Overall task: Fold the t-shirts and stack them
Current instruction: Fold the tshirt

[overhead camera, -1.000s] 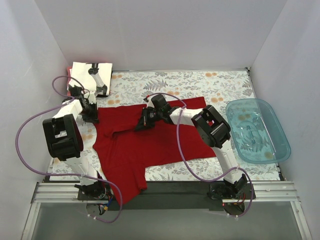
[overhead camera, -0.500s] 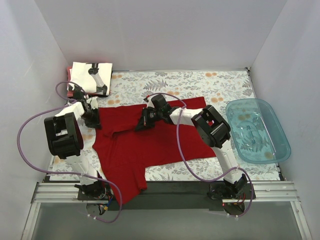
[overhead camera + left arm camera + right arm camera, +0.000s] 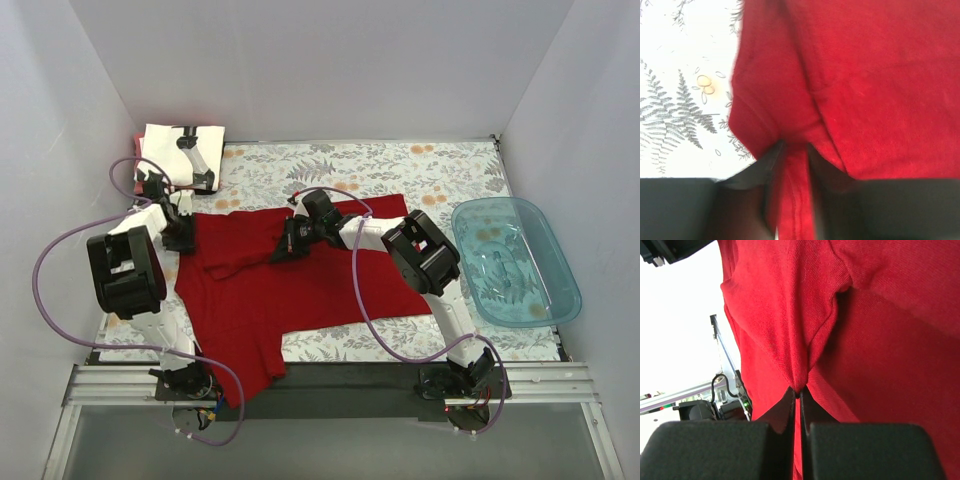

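Note:
The large dark red t-shirt [image 3: 300, 285] lies spread on the floral table cloth [image 3: 400, 165], its lower part hanging over the near edge. My left gripper [image 3: 183, 237] is slightly open at the shirt's left edge; in the left wrist view a red fold [image 3: 792, 190] runs between the fingers. My right gripper [image 3: 283, 247] is shut on a pinch of the same shirt [image 3: 800, 365] near its upper middle. A folded white t-shirt with black print [image 3: 180, 150] lies at the far left corner, a reddish-pink one [image 3: 137, 140] showing just under its edge.
A translucent teal tub [image 3: 512, 260] stands at the right. White walls close in the table on three sides. The metal rail [image 3: 330, 385] runs along the near edge between the arm bases.
My left gripper has pulled the shirt's left edge further left. The cloth between both grippers is drawn flatter. The right gripper has barely moved.

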`<state>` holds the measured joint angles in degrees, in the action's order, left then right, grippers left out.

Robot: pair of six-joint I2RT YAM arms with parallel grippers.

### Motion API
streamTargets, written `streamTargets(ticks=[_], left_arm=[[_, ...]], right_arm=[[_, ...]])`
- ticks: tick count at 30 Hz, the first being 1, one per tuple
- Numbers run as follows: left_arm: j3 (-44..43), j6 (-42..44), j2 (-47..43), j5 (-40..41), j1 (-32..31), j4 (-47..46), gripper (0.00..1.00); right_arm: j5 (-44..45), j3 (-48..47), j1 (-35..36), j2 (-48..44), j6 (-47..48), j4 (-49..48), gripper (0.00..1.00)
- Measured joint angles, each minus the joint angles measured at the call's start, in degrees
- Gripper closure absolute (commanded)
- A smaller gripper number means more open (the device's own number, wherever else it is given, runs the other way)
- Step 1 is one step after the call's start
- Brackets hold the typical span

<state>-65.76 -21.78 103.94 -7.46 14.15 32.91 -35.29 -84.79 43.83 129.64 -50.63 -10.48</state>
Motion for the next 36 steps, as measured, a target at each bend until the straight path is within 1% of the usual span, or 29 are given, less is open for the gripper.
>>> streamTargets(ticks=[2, 4, 9, 12, 18, 22, 28, 36], left_arm=[[0.00, 0.96, -0.76, -1.92, 0.26, 0.94, 0.64], [0.09, 2.32, -2.82, -4.96, 0.44, 2.86, 0.61], [1.53, 4.81, -12.22, -10.43, 0.74, 6.95, 0.61], [1.84, 5.42, -14.99, -13.60, 0.74, 9.70, 0.61], [9.05, 4.59, -15.21, -20.35, 0.72, 12.70, 0.62], [13.25, 3.43, -15.10, -22.38, 0.72, 12.94, 0.63], [14.97, 1.90, -15.10, -23.52, 0.50, 11.19, 0.63], [15.78, -0.52, -13.11, -22.34, -0.17, 7.63, 0.62]], right_arm=[[-0.02, 0.00, 0.00, 0.00, 0.00, 0.00, 0.99], [-0.02, 0.00, 0.00, 0.00, 0.00, 0.00, 0.99], [-0.02, 0.00, 0.02, 0.11, 0.02, 0.00, 0.99], [-0.02, 0.00, 0.07, 0.15, 0.02, 0.00, 0.99], [-0.02, -0.17, 0.07, 0.17, 0.02, -0.02, 0.99], [-0.04, -0.24, 0.11, 0.17, 0.02, 0.00, 0.99], [-0.04, -0.35, 0.11, 0.22, 0.02, 0.00, 0.99], [-0.02, -0.61, 0.11, 0.28, 0.02, 0.00, 0.99]])
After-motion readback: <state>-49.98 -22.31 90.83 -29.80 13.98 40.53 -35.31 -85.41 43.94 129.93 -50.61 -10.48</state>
